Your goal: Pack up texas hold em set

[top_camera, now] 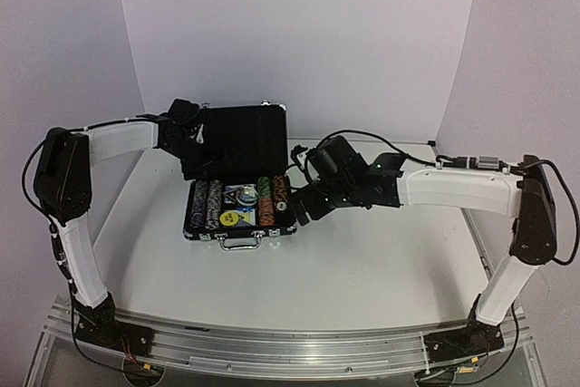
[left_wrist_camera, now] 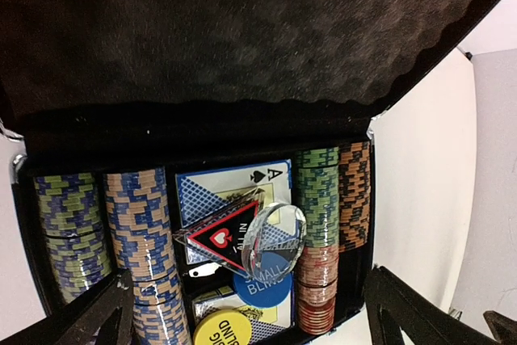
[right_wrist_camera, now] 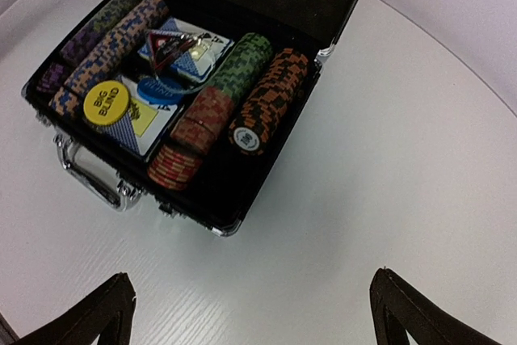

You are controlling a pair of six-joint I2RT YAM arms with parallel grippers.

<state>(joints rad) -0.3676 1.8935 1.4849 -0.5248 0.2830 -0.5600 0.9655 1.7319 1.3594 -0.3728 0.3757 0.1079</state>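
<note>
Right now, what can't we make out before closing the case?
Top external: left gripper blends into the black lid; jaws unreadable there.
Left wrist: case front and handle cut off by the bottom edge.
Left wrist: clear button lettering blurred.
Top external: markings on poker chips too small.

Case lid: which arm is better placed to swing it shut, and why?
Probably the left arm: its open jaws sit beside the raised lid, above the chips. The right arm's open jaws hang high off the right end of the case.

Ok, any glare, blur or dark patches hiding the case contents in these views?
Top external: soft, case contents coarse. Left wrist: lid foam very dark, clear round button glints over the triangular marker. Right wrist: evenly lit, chips sharp.
</note>
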